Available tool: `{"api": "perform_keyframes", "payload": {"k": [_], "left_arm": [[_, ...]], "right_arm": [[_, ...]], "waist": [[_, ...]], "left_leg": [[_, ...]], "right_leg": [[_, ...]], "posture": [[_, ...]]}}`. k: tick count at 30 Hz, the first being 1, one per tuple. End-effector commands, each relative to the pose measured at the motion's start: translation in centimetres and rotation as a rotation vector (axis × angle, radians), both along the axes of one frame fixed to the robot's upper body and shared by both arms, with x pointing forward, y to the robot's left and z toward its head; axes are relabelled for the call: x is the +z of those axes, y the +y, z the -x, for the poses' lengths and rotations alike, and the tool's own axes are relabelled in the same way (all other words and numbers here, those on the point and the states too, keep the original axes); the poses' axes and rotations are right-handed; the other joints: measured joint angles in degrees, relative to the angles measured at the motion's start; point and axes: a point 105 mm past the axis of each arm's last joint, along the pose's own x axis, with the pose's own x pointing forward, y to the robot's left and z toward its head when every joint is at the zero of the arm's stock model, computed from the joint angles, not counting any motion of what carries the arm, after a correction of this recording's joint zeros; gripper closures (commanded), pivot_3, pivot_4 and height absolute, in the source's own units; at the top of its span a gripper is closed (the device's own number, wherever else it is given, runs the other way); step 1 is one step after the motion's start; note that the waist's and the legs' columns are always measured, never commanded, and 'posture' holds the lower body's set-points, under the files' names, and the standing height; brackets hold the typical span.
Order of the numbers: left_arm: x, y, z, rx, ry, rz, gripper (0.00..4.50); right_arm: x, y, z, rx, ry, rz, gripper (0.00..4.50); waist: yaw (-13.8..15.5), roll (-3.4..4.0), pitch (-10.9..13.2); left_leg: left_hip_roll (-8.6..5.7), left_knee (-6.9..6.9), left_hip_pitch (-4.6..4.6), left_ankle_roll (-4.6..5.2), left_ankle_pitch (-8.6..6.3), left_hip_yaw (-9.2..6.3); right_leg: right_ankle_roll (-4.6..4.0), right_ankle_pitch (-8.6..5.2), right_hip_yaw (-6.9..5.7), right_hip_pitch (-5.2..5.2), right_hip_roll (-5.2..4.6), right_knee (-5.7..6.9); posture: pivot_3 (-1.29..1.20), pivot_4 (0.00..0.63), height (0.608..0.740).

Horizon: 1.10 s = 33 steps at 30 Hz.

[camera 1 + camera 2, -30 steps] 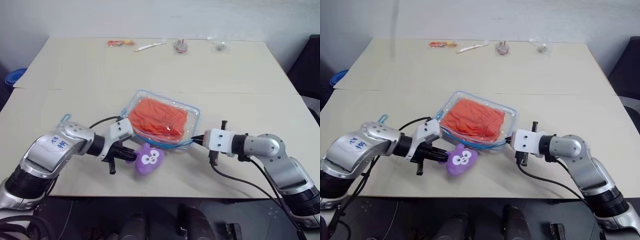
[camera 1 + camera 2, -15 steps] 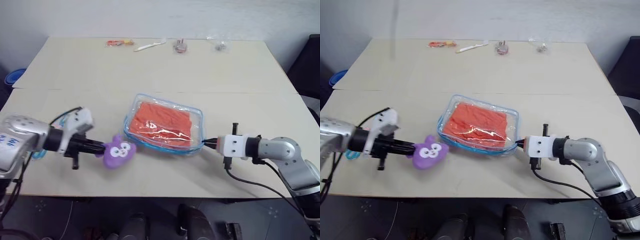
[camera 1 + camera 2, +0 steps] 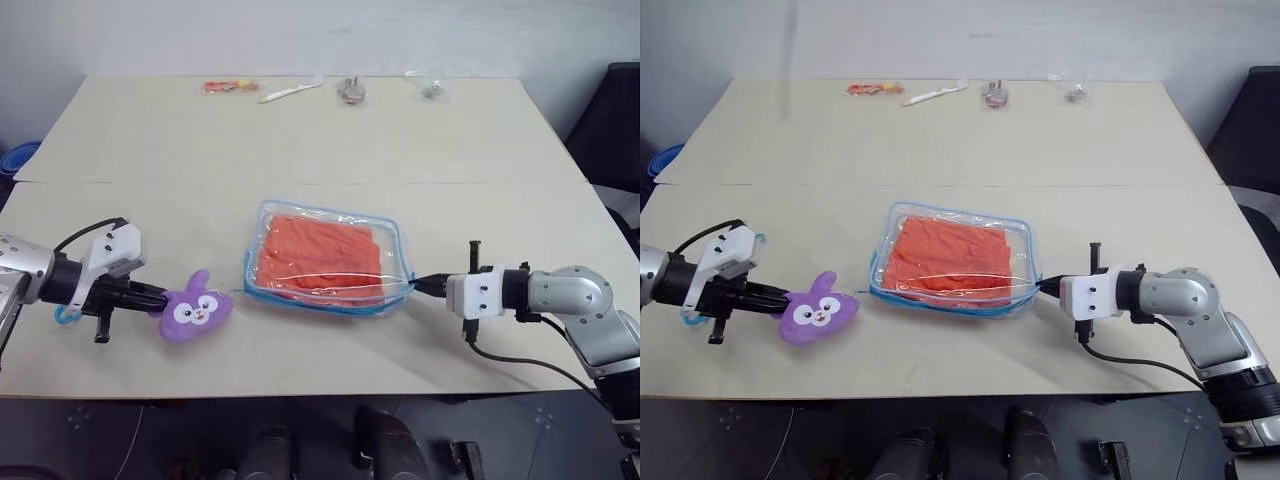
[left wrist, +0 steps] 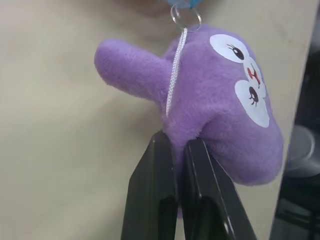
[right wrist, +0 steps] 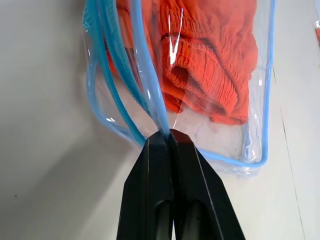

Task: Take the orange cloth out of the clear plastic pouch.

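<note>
Beige bench [image 3: 470, 150], seam running across mid-depth. In view: clear plastic pouch [image 3: 330, 299] holding orange cloth [image 3: 320, 252], near centre; purple plush toy [image 3: 192, 311] to its left, held in my left gripper; several small items [image 3: 300, 90] along far edge, too small to identify.

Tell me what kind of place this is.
Probably a lab or test workspace: a plain beige table against a bare wall, a staged clear plastic pouch, a purple plush toy, and small props along the far edge.
</note>
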Motion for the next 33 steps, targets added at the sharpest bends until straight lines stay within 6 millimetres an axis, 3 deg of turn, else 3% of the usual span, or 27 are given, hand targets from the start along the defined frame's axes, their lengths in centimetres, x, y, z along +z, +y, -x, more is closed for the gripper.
{"api": "perform_keyframes", "payload": {"k": [1, 2, 3, 4, 10, 16, 17, 20, 25, 27, 30, 33], "left_arm": [[1.0, -0.9, 0.0, -0.017, -0.027, 0.026, 4.48], [0.9, -1.2, 0.1, -0.019, -0.018, 0.039, 4.48], [0.9, -1.5, 0.2, -0.019, 0.0, 0.061, 3.96], [0.8, -1.7, 0.5, -0.03, 0.017, 0.068, 3.8], [0.7, -1.8, 2.0, -0.064, 0.077, 0.08, 2.01], [1.1, -0.3, 3.7, -0.109, 0.094, 0.002, 0.33], [1.6, 0.1, 3.4, -0.115, 0.059, -0.019, 0.01], [3.8, -0.3, 2.4, -0.143, -0.037, -0.019, 0.01], [7.0, -5.5, 0.2, -0.316, -0.209, 0.02, 0.01], [7.1, -7.8, -0.6, -0.382, -0.268, 0.013, 0.01], [5.8, -11.1, -2.0, -0.499, -0.374, -0.084, 0.01], [4.6, -12.8, -2.4, -0.572, -0.401, -0.129, 0.01]], "right_arm": [[0.6, -0.2, -0.3, -0.022, -0.009, -0.017, 4.5], [0.6, -0.2, -0.2, -0.026, 0.001, -0.026, 4.5], [0.6, -0.1, -0.1, -0.027, 0.017, -0.035, 4.08], [0.5, 0.0, 0.1, -0.021, 0.03, -0.038, 3.93], [0.4, 0.2, 0.7, -0.023, 0.056, -0.045, 1.93], [1.1, -0.3, 1.2, -0.071, 0.03, -0.056, 0.05], [1.3, -0.5, 1.4, -0.091, 0.033, -0.066, 0.0], [2.0, -0.7, 2.9, -0.133, 0.103, -0.131, 0.0], [3.6, 0.7, 6.7, -0.17, 0.303, -0.339, 0.0], [4.2, 1.6, 7.9, -0.175, 0.36, -0.414, 0.0], [5.0, 2.8, 8.4, -0.204, 0.387, -0.521, 0.0], [5.2, 3.4, 8.4, -0.232, 0.388, -0.553, 0.0]], "waist": [[0.01, 0.0, 0.0], [0.0, 0.0, 0.0], [0.0, 0.0, 0.0], [-0.01, 0.0, 0.0], [-0.11, 0.0, 0.01], [0.05, 0.03, 0.02], [0.18, 0.05, 0.03], [0.69, 0.04, 0.03], [1.81, 0.04, 0.02], [1.9, 0.04, 0.01], [1.68, -0.05, -0.03], [1.18, -0.06, -0.03]], "left_leg": [[0.02, 0.01, -0.01, 0.0, 0.0, 0.0], [0.03, 0.02, -0.01, 0.0, 0.0, 0.0], [0.04, 0.02, -0.01, 0.0, 0.0, 0.0], [0.06, 0.02, -0.01, 0.0, 0.0, 0.0], [0.12, 0.01, 0.0, 0.0, 0.0, 0.0], [0.12, 0.0, 0.01, 0.0, 0.0, 0.0], [0.12, 0.02, 0.0, 0.0, 0.0, 0.0], [0.08, 0.04, -0.02, 0.0, 0.0, -0.02], [-0.06, 0.07, -0.02, 0.0, 0.0, -0.05], [-0.13, 0.1, 0.02, 0.01, 0.0, -0.05], [-0.19, 0.16, 0.07, 0.01, 0.0, -0.03], [-0.17, 0.12, 0.09, 0.0, 0.0, 0.0]], "right_leg": [[0.0, 0.0, 0.0, 0.0, -0.01, 0.0], [0.0, 0.0, 0.0, 0.0, -0.01, 0.01], [0.0, 0.0, 0.0, 0.0, -0.01, 0.01], [0.0, 0.0, 0.0, 0.0, -0.01, 0.02], [0.0, 0.0, 0.02, -0.03, 0.02, 0.03], [0.0, 0.0, 0.06, -0.04, 0.01, 0.04], [0.0, 0.0, 0.03, -0.03, 0.0, 0.03], [0.0, 0.0, 0.02, -0.01, -0.02, 0.03], [0.0, 0.0, -0.01, 0.01, -0.01, 0.09], [0.0, 0.0, 0.01, 0.07, -0.03, 0.12], [0.02, 0.01, 0.06, 0.08, -0.01, 0.19], [0.01, 0.01, 0.15, 0.02, 0.05, 0.19]], "posture": [[0.0, 0.15, 0.74], [0.0, 0.15, 0.74], [0.0, 0.15, 0.74], [0.0, 0.15, 0.74], [0.0, 0.15, 0.74], [0.0, 0.15, 0.74], [0.0, 0.15, 0.74], [0.0, 0.15, 0.74], [0.0, 0.15, 0.74], [0.0, 0.15, 0.74], [0.0, 0.15, 0.74], [0.0, 0.15, 0.74]]}}
